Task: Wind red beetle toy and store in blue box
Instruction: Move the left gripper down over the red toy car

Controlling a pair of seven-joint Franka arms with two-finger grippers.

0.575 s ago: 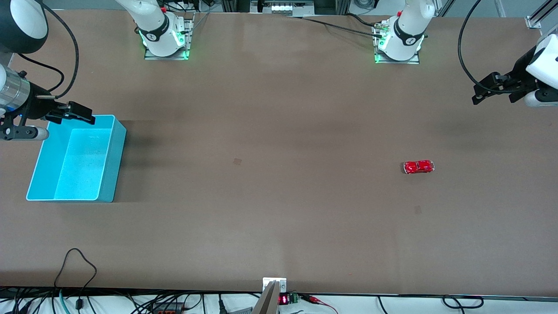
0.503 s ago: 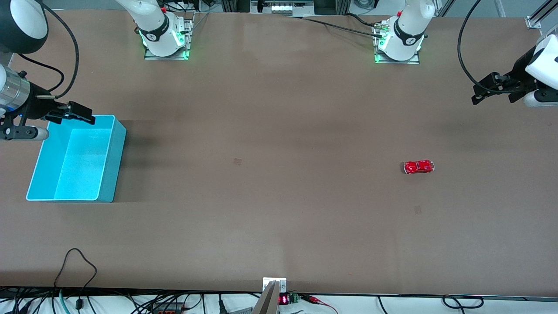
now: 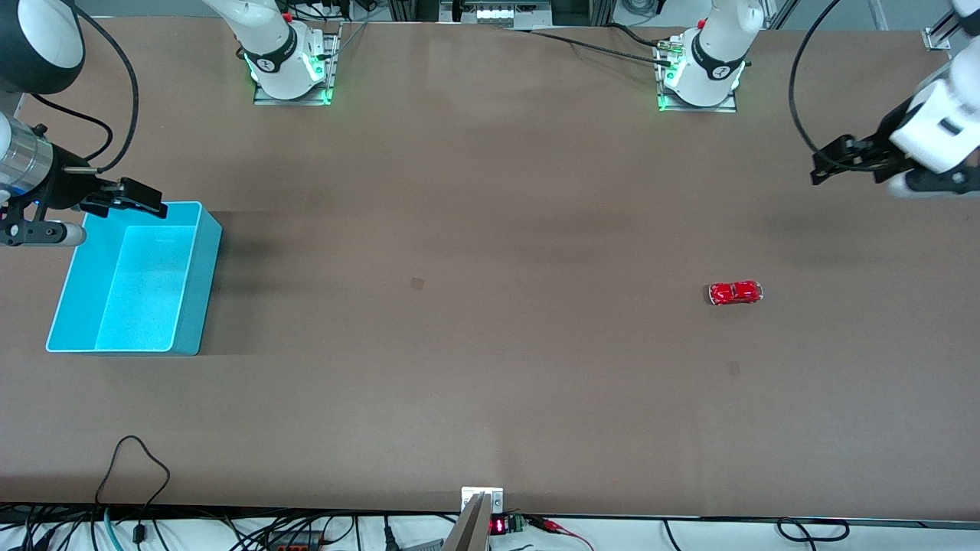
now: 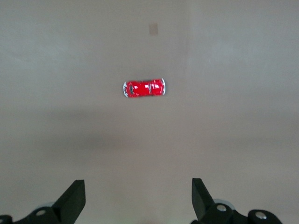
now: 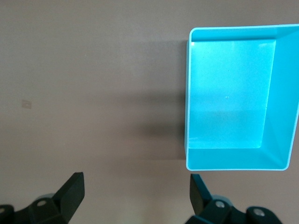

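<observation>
On table, toward left arm's end: red beetle toy [image 3: 736, 293] untouched | blue box [image 3: 134, 278] empty, right arm's end | left gripper [image 3: 831, 159], right gripper [image 3: 132, 197] aloft, fingers apart | winding, storing remain

Red beetle toy [image 3: 736, 293] glossy; blue box [image 3: 200, 295] smooth plastic; table [image 3: 490, 383] matt brown.

Glossy red beetle toy [image 3: 735, 293], turquoise blue box [image 3: 200, 285], brown table [image 3: 490, 383].

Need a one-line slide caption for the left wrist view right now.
Open left gripper hovers above the brown table, with the red beetle toy lying untouched ahead of its fingers.
</observation>
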